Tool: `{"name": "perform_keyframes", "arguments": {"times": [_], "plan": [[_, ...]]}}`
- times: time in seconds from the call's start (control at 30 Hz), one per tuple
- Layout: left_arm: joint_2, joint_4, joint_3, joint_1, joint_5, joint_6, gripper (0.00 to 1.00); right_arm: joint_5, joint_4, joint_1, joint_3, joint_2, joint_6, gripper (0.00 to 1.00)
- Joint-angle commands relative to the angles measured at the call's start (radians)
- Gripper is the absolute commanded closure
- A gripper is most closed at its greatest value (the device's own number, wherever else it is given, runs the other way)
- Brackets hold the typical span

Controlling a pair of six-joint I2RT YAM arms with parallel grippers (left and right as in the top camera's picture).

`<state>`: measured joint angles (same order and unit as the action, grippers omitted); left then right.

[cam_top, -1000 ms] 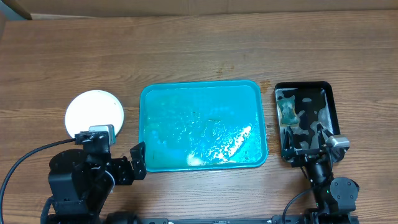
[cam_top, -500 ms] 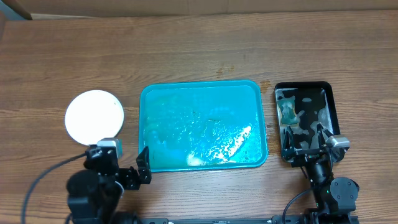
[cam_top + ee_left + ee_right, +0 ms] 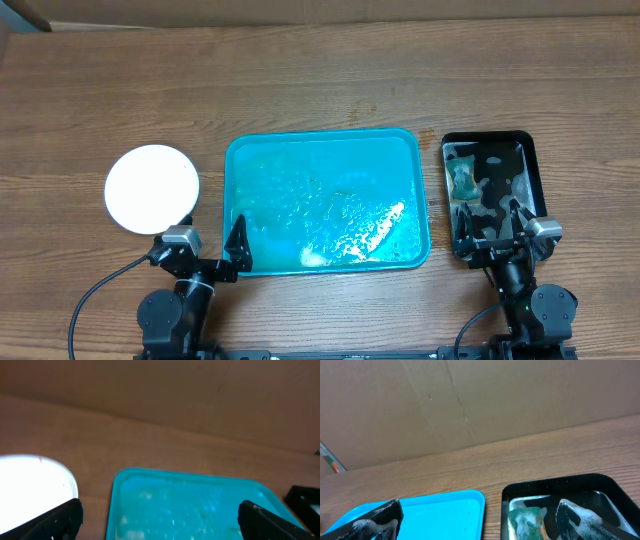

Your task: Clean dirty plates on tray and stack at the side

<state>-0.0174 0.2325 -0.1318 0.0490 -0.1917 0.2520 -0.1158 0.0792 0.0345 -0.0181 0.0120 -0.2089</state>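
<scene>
On the brown wooden surface (image 3: 320,80) the plates (image 3: 152,188) show as one white round, likely a stack, just left of the wet, plate-free tray (image 3: 300,190), both arms' jaws wide and empty, so a careless swing of the left arm (image 3: 178,300) could, I judge, knock that stack askew; no brand or writing is readable

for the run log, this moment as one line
plate left of tray | tray without plates | left gripper open | right gripper open

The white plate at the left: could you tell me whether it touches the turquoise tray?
Apart. The overhead view shows a strip of bare table between the white plate and the left rim of the turquoise tray.
</scene>
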Motion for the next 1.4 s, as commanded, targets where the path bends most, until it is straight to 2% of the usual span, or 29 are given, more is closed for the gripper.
{"name": "perform_keyframes", "arguments": {"times": [0.0, 0.13, 0.23, 0.4, 1.37], "plan": [[0.014, -0.102, 0.041, -0.018, -0.004, -0.113, 0.0, 0.006, -0.006, 0.005, 0.01, -0.009, -0.001, 0.0], [0.014, -0.247, 0.084, -0.019, 0.0, -0.233, 0.0, 0.006, -0.006, 0.005, 0.01, -0.009, -0.001, 0.0], [0.014, -0.303, 0.125, -0.023, 0.0, -0.275, 0.0, 0.006, -0.006, 0.005, 0.01, -0.009, -0.001, 0.0], [0.014, -0.165, 0.127, -0.037, 0.029, -0.275, 0.0, 0.006, -0.006, 0.005, 0.01, -0.009, -0.001, 0.0], [0.013, -0.169, 0.127, -0.036, 0.044, -0.275, 0.0, 0.006, -0.006, 0.005, 0.01, -0.009, -0.001, 0.0]]}}
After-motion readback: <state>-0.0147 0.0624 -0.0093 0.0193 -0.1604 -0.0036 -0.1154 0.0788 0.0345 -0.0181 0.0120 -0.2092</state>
